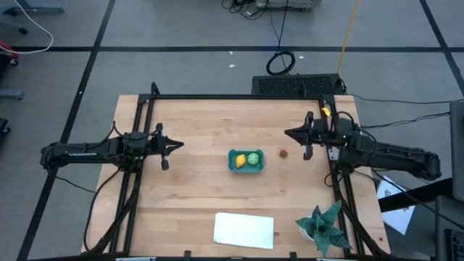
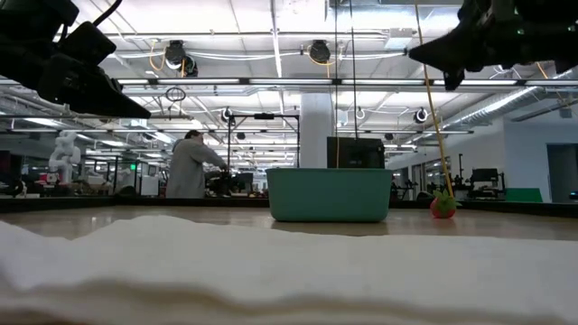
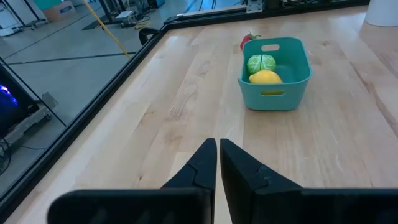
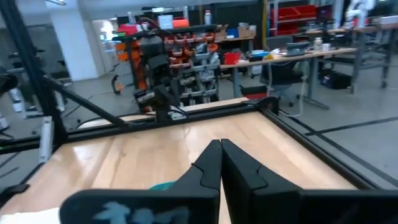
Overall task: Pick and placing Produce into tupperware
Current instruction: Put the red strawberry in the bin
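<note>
We are finding the tub (image 1: 246,161) at frame centre holding lemon (image 1: 239,161) and green ball (image 1: 254,159); the red piece (image 1: 283,154) is lying outside, right of it, while the left end effector (image 1: 174,147) and right end effector (image 1: 291,135) are hovering clenched, empty.

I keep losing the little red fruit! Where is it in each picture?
High view: the red piece lies on the table, just right of the teal tub.
Low view: red piece right of the tub.
Left wrist view: red piece peeks out behind the tub.
Right wrist view: not in it.
Shared landmark: the tub.
</note>
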